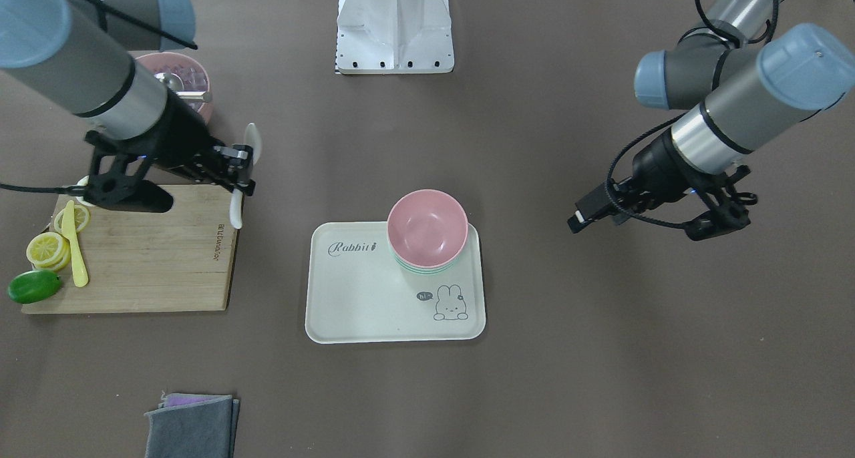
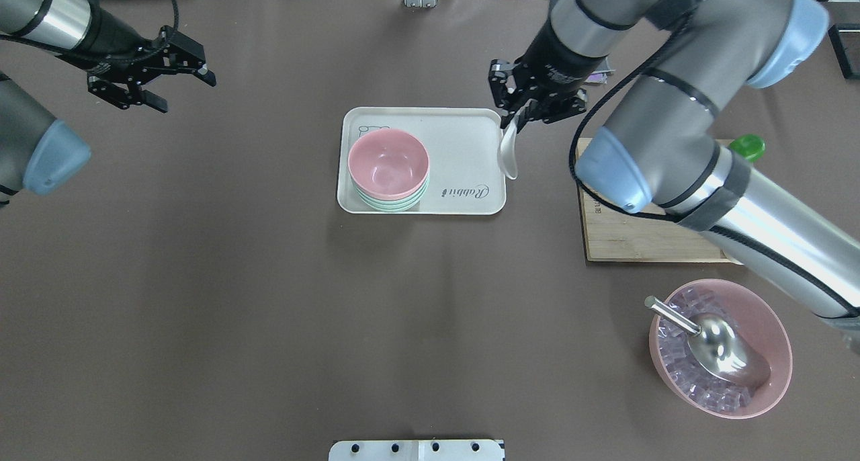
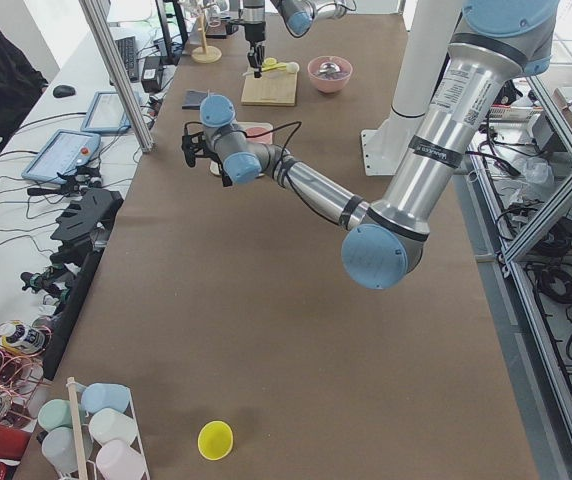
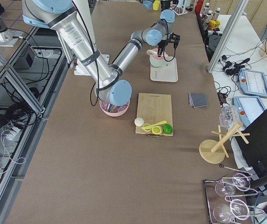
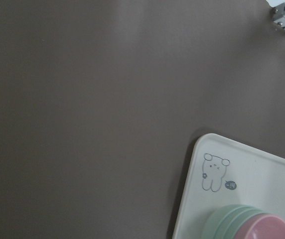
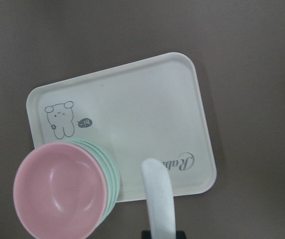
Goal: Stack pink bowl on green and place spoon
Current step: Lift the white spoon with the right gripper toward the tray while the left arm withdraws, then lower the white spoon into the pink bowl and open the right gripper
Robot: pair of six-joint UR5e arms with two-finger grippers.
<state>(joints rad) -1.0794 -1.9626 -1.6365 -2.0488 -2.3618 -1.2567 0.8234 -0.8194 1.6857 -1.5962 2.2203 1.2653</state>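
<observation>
The pink bowl sits nested on the green bowls at a corner of the white rabbit tray. The stack also shows in the overhead view and in the right wrist view. My right gripper is shut on the handle of a white spoon and holds it in the air by the tray's edge, between the tray and the cutting board. The spoon's bowl hangs well away from the stack. My left gripper is open and empty, well off to the tray's other side.
A wooden cutting board carries lemon slices, a lime and a yellow knife. A larger pink bowl of ice cubes with a metal scoop stands near the robot. Folded grey cloths lie at the far edge.
</observation>
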